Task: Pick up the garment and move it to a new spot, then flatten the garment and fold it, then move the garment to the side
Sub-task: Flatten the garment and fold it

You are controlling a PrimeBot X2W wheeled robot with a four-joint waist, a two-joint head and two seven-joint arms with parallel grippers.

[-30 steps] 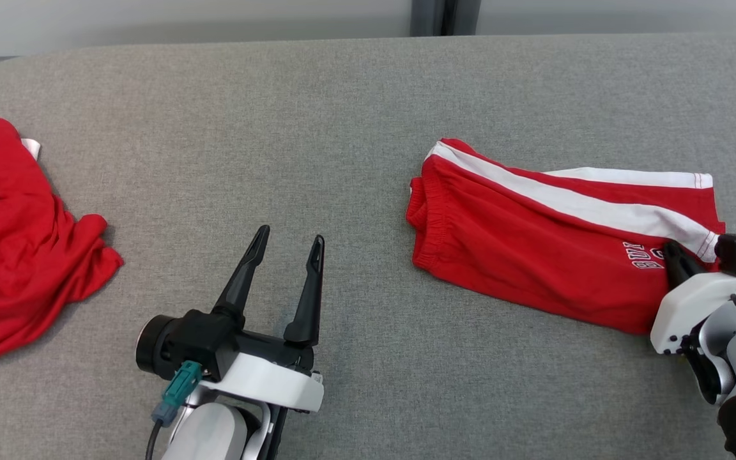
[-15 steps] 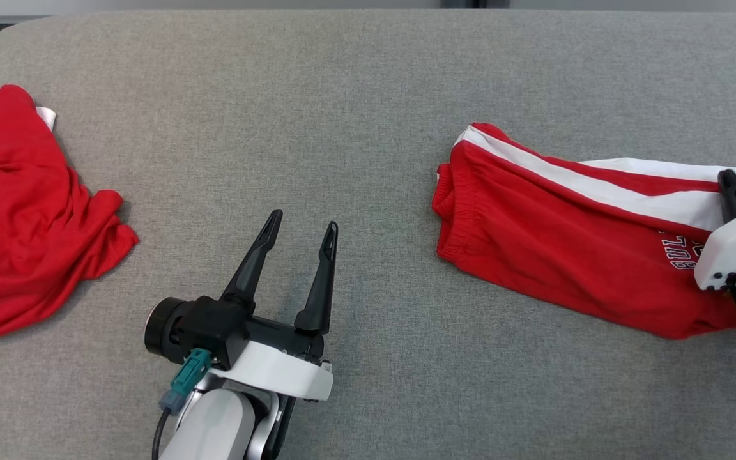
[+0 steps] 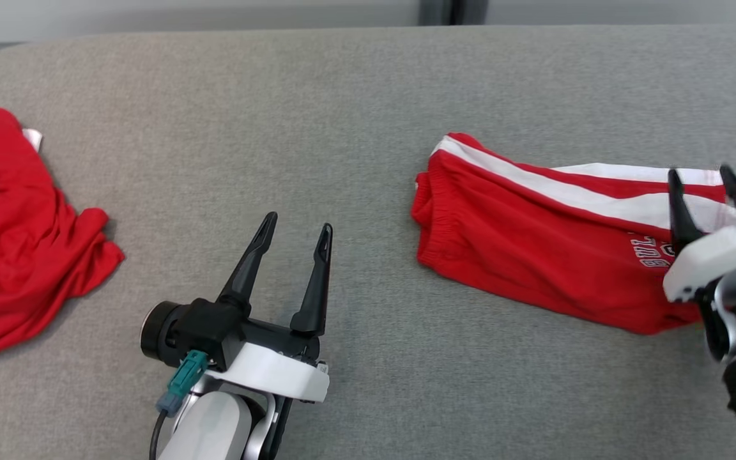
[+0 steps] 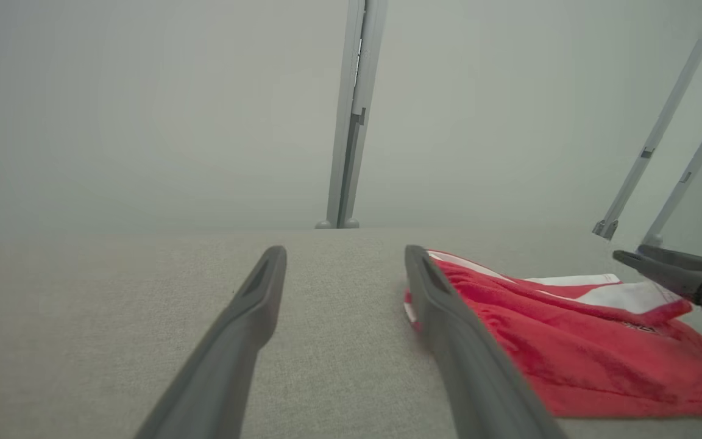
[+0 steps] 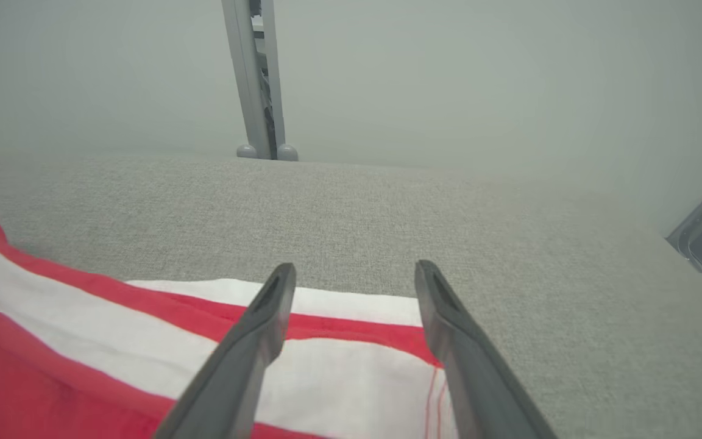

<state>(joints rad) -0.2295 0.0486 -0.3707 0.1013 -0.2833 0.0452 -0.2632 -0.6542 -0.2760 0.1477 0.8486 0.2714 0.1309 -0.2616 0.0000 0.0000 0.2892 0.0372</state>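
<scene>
The garment [image 3: 534, 255] is a pair of red shorts with white side stripes, folded flat on the right of the grey table. My right gripper [image 3: 698, 172] hovers over its right end, open, with nothing between its fingers. In the right wrist view the gripper [image 5: 355, 267] has its tips just above the white-striped hem of the garment [image 5: 83, 366]. My left gripper [image 3: 298, 222] stands open and empty over bare table, left of the shorts. The left wrist view has that gripper [image 4: 345, 253] with the garment [image 4: 570, 366] beside its right finger.
A second red garment [image 3: 16, 236] lies crumpled at the table's left edge. The grey fabric table [image 3: 342, 96] has open room in the middle and at the back. A grey wall and a metal post [image 4: 348, 122] stand behind it.
My right gripper has opened and let go of the right end of the shorts, its fingers now above the hem. The head camera shifted. The left gripper kept its pose.
</scene>
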